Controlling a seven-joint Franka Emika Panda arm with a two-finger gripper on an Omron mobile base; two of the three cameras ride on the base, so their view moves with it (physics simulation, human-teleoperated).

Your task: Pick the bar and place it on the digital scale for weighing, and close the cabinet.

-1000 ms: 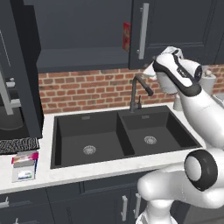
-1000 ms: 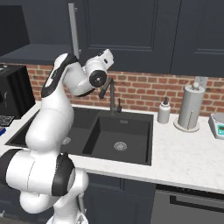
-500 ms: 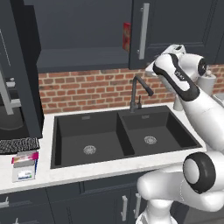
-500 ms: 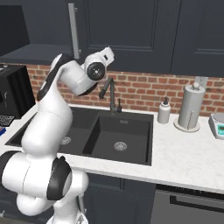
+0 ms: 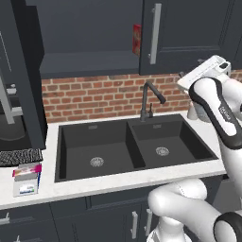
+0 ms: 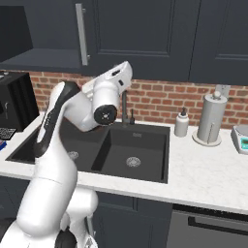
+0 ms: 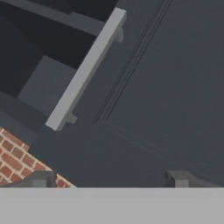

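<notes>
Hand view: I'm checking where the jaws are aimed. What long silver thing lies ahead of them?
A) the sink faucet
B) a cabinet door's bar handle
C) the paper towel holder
B: the silver bar handle runs across the dark panelled cabinet door ahead.

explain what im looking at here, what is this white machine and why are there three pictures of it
It is a white robot arm in a computer-rendered kitchen. Two pictures come from cameras behind the arm, one to its left and one to its right, both looking over the black double sink. The third comes from a camera on its hand, so it is tilted.

That hand view faces the dark wall cabinet and its silver bar handle. The gripper is open and holds nothing.

On the counter to the right stand a soap bottle, a paper towel roll and the digital scale. In the left view one cabinet door stands open, with a red box inside.
</notes>
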